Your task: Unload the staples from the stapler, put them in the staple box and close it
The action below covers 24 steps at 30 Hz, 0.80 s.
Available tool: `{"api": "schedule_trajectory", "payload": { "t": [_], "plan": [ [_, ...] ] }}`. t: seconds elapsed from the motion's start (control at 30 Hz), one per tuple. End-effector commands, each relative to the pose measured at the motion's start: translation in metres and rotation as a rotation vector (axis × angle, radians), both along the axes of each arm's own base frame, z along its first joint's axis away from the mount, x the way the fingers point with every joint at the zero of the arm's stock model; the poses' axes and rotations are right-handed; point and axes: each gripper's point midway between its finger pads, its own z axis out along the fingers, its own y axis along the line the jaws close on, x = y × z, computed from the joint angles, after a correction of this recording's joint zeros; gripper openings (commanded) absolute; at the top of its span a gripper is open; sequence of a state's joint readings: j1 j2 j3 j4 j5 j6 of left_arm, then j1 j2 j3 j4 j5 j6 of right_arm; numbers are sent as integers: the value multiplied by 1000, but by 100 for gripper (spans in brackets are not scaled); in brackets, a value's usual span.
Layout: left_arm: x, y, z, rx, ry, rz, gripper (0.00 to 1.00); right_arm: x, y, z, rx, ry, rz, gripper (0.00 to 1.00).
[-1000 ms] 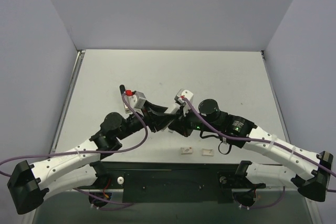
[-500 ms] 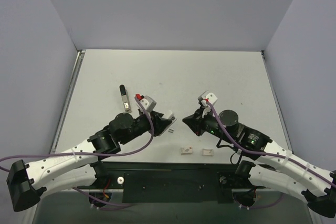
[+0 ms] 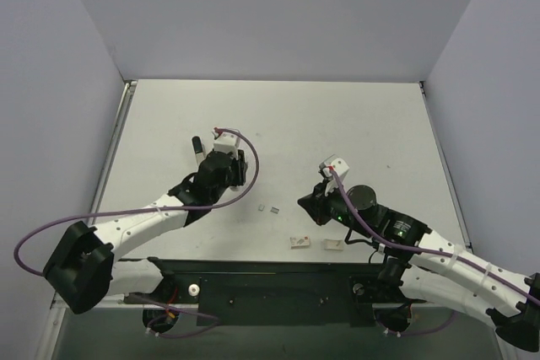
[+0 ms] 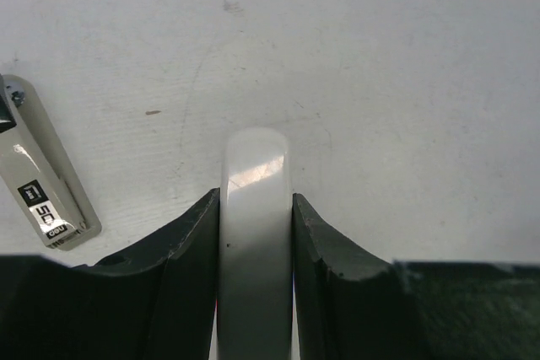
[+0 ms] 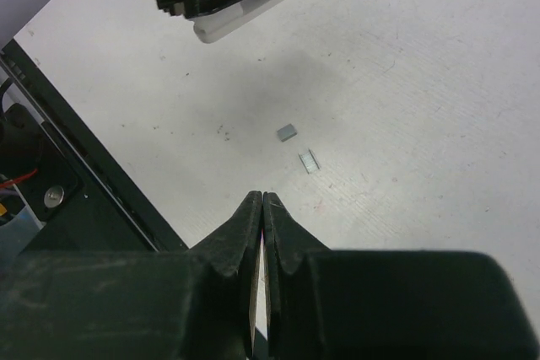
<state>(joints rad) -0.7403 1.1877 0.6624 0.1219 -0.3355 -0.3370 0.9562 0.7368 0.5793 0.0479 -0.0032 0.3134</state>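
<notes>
There are two staplers. My left gripper (image 3: 237, 169) is shut on a white stapler, held above the table. The white stapler also shows at the top of the right wrist view (image 5: 243, 16). The black-and-silver stapler lies on the table just left of that gripper, and in the left wrist view (image 4: 40, 183) too. Two tiny grey staples (image 3: 268, 207) lie on the table between the arms, clear in the right wrist view (image 5: 310, 160). My right gripper (image 3: 304, 202) (image 5: 263, 200) is shut and empty, just right of the staples.
Two small white cards with reddish marks (image 3: 299, 242) (image 3: 333, 245) lie near the table's front edge (image 3: 278, 260). The left arm's purple cable loops above its wrist. Walls close the table at the back and both sides.
The two grippers, together at the centre a second ago, have parted. The left has swung back and left with the white stapler, toward the other stapler. The right has drawn back slightly.
</notes>
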Motion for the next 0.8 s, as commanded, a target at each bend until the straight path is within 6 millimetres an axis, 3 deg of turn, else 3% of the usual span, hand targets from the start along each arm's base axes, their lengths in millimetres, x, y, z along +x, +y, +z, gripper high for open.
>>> {"api": "schedule_trajectory", "payload": {
  "t": [0.0, 0.4, 0.6, 0.77],
  "plan": [
    [45, 7, 27, -66, -83, 137, 0, 1, 5, 5, 34, -12, -10, 0],
    [117, 33, -31, 16, -5, 288, 0, -2, 1, -2, 22, -20, -9, 0],
    [122, 26, -90, 49, 145, 271, 0, -3, 0, -11, 3, -13, -13, 0],
    [105, 18, -142, 86, 342, 236, 0, -4, 1, -19, -7, 4, -7, 0]
  ]
}}
